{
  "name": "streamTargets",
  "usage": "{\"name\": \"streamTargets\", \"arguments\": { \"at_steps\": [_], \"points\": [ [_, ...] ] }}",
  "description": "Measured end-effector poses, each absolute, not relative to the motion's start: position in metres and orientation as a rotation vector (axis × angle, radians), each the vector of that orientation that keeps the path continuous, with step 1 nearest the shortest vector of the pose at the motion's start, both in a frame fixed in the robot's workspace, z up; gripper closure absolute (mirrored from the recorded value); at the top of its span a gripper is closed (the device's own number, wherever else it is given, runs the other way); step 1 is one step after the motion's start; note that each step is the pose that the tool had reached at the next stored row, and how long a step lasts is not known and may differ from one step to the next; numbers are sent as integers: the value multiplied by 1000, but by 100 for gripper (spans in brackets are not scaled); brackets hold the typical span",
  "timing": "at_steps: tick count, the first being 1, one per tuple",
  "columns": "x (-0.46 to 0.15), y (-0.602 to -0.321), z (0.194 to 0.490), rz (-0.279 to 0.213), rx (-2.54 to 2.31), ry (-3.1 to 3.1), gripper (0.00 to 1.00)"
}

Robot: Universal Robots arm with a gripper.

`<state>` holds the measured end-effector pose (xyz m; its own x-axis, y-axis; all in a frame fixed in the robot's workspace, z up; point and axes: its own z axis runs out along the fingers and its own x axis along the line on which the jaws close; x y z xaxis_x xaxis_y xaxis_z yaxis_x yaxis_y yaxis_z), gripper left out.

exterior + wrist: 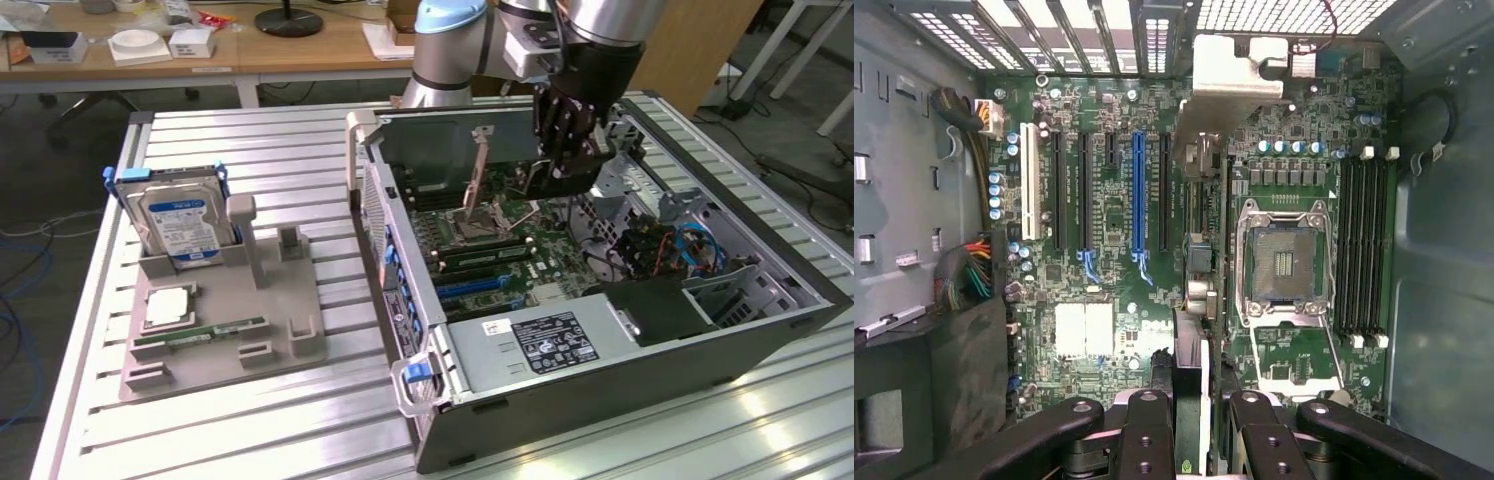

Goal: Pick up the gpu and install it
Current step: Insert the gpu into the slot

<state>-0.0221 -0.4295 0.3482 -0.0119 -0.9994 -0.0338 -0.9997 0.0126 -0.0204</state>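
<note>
Gripping the gpu [1192, 360] in the hand [1194, 405], fingers [1146, 420] set partway closed and pressed against the 2 flat faces of the card. Seen edge-on in the wrist view: a thin dark board running straight out from between the fingers, with its silver bracket [1229, 70] at the far end, near the slotted rear wall of the computer case [914, 200]. Held over the motherboard [1104, 320], lengthwise with the row of expansion slots, between the blue slot [1138, 200] and the CPU socket [1282, 262]. Cannot tell whether the card's lower edge touches a slot. Past the socket, the memory slots [1364, 250].

In the exterior view, reaching down from the arm into the open computer case [601, 390], the hand [571, 160] over the far part of the board, well apart from the power supply [547, 345] at the near end.

On the table [267, 440], toward the exterior view's left, a gray holder [254, 350] with a hard drive [184, 225] standing upright, 1 CPU [170, 307] lying flat, and a green memory stick [200, 333] just beside it.
</note>
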Motion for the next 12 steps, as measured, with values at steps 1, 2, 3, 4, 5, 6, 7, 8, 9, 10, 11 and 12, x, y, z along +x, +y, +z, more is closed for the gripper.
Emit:
{"name": "streamTargets", "arguments": {
  "at_steps": [1, 2, 3, 4, 5, 6, 7, 8, 9, 10, 11, 12],
  "points": [
    [-22, -430, 348, 14, -2181, 2208, 73],
    [-22, -430, 348, 14, -2181, 2208, 73],
    [-22, -430, 348, 14, -2181, 2208, 73],
    [-22, -430, 348, 14, -2181, 2208, 73],
    [-22, -430, 348, 14, -2181, 2208, 73],
    [-22, -429, 348, 14, -2181, 2208, 73],
    [-22, -429, 347, 14, -2181, 2208, 73],
    [-22, -430, 346, 14, -2180, 2208, 73],
    [-22, -430, 346, 14, -2181, 2208, 73],
    [-22, -429, 345, 12, -2181, 2210, 73],
    [-23, -429, 344, 11, -2181, 2210, 73],
    [-23, -430, 344, 11, -2181, 2210, 73]
  ]
}}
